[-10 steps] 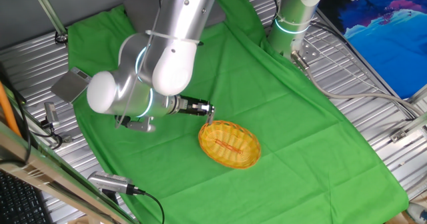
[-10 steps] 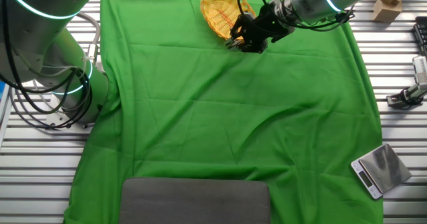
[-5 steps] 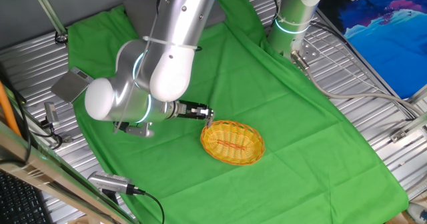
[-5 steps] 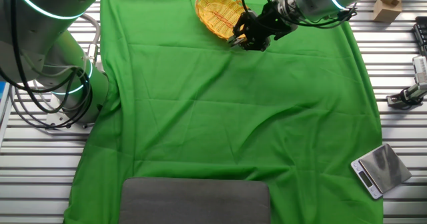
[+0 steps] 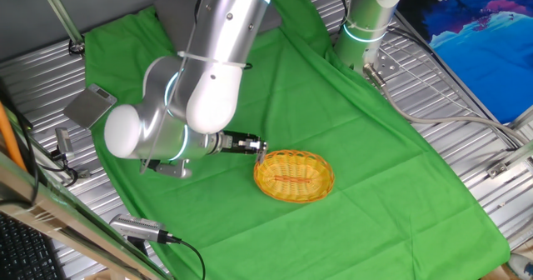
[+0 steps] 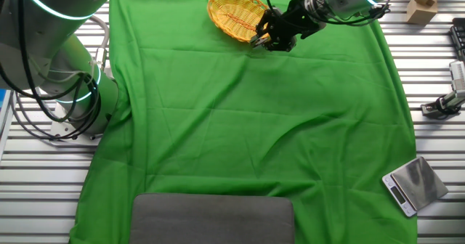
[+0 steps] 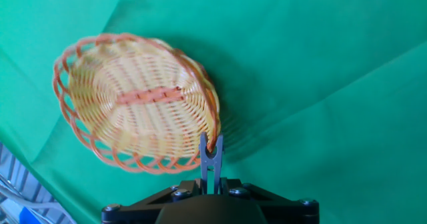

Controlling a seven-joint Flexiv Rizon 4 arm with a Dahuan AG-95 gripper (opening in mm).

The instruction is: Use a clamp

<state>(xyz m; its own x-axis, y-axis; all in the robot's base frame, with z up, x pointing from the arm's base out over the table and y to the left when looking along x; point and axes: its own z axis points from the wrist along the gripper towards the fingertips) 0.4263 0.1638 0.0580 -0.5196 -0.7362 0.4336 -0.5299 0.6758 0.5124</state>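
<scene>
Green cloth (image 5: 391,147) covers the ribbed metal surface (image 6: 436,62), and on it sits an oval wicker basket (image 5: 294,177) woven in yellow with an orange rim and an orange strip along its floor. The arm (image 5: 208,88) reaches low across the cloth with its black pincer (image 6: 267,39) at the basket's edge. In the hand view the pincer (image 7: 211,187) is clenched on the tail of the clamp (image 7: 211,163), a small pale grey clip whose two thin prongs point away from the fingers and straddle the basket's rim (image 7: 215,117), one prong to either side of the orange weave. The clamp is just visible in either fixed view, where it shows as a small pale grey piece between pincer and basket. Elsewhere, a dark grey pad (image 6: 212,218) lies on the near edge of the cloth in the other fixed view, a small silver scale (image 6: 412,184) sits on the bare metal beside the cloth, and a second arm's base (image 5: 371,22) stands at the cloth's far side.
</scene>
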